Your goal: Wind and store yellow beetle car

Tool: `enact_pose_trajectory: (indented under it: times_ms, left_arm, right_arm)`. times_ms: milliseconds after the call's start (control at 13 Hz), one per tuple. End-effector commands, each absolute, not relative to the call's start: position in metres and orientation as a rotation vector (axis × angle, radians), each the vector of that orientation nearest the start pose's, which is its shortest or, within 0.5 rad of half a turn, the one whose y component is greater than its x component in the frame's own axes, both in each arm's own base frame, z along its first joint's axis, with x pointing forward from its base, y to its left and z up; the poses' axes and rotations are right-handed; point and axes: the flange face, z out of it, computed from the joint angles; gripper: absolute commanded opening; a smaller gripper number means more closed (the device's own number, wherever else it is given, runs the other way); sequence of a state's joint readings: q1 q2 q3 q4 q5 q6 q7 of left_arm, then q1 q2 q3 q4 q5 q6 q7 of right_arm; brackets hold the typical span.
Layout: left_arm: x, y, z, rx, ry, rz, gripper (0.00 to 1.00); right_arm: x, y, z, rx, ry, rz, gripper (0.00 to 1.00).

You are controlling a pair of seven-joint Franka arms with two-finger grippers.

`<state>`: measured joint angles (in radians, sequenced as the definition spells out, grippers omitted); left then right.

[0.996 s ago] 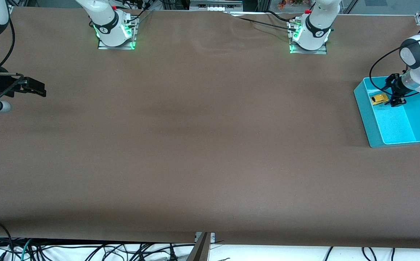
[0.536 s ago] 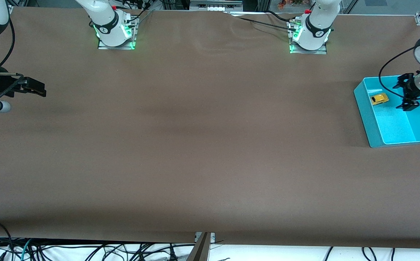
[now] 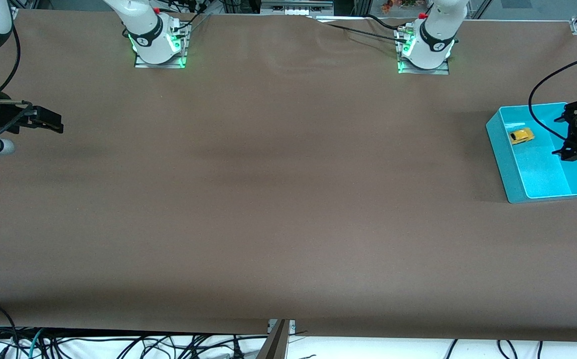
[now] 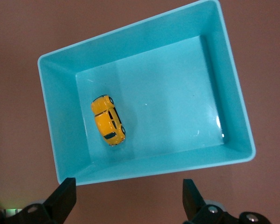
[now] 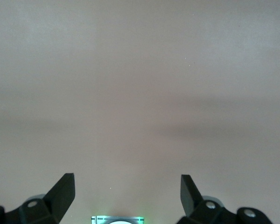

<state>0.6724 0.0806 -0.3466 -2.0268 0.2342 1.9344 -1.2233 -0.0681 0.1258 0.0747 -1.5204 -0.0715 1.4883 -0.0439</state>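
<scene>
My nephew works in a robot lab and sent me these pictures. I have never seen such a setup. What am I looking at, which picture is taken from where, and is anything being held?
These are two robot arms bolted to a brown table, each ending in a two-finger gripper. The wide picture comes from a high camera facing them. The other two come from cameras on the arms' wrists, looking down past the black fingers.

At the left arm's end of the table stands a cyan bin with a yellow beetle car lying on its floor. The left gripper is over the bin's edge, open and empty. Its wrist view shows the car from above.

The right gripper waits at the right arm's end, open, with only bare table under it. Nothing is held.
</scene>
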Motion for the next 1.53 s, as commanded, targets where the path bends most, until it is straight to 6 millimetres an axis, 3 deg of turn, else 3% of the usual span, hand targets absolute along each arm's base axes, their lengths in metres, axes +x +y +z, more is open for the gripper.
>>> enact_pose_trajectory:
  times_ms: [0, 230, 383, 536, 690, 766, 1150, 1456]
  left_arm:
    - [0.540, 0.156, 0.440, -2.256, -1.915, 0.112, 1.00]
    - [0.566, 0.106, 0.511, -2.461, -1.705, 0.101, 1.00]
    - [0.578, 0.079, 0.543, -2.659, -1.566, 0.075, 1.00]
    - [0.584, 0.040, 0.562, -2.789, -1.410, 0.037, 1.00]
    - [0.579, 0.025, 0.569, -2.816, -1.353, 0.084, 1.00]
    - [0.581, 0.027, 0.589, -2.852, -1.321, 0.034, 1.00]
    - [0.579, 0.025, 0.598, -3.038, -0.862, 0.036, 1.00]
    - [0.586, 0.015, 0.595, -3.057, -0.758, -0.007, 1.00]
  right_arm:
    - [0.583, -0.009, 0.575, -3.187, -0.063, 0.238, 1.00]
    - [0.586, -0.007, 0.578, -3.191, -0.072, 0.221, 1.00]
    - [0.586, -0.007, 0.578, -3.190, -0.074, 0.221, 1.00]
    - [0.586, -0.007, 0.578, -3.190, -0.074, 0.221, 1.00]
    - [0.586, -0.008, 0.578, -3.192, -0.072, 0.222, 1.00]
    - [0.586, -0.009, 0.578, -3.192, -0.069, 0.222, 1.00]
    - [0.586, -0.009, 0.578, -3.192, -0.069, 0.222, 1.00]
    - [0.586, -0.009, 0.578, -3.190, -0.067, 0.222, 1.00]
